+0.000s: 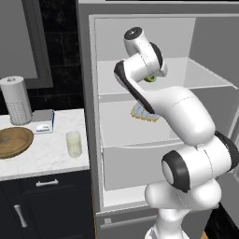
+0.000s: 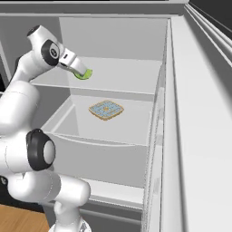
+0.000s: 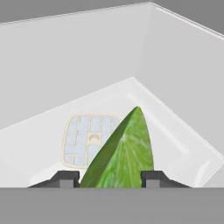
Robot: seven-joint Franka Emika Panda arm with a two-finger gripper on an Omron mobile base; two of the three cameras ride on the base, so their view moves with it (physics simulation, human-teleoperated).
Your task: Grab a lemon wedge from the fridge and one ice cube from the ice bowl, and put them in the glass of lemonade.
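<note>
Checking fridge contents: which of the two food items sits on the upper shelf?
The lemon wedge, small and yellow-green, between the gripper fingers on the upper shelf; the flat tan-and-blue tray of food lies one shelf lower.

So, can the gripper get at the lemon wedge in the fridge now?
Probably yes: the gripper sits at the lemon wedge, with its jaws on either side, and the fridge stands open, nothing between.

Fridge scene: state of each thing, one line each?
fridge: door open
lemon wedge: on upper shelf, between the gripper fingertips
gripper: jaws either side of wedge, grip unconfirmed
tray: flat on lower shelf
glass of lemonade: upright on counter, filled
ice bowl: upright on counter
</note>
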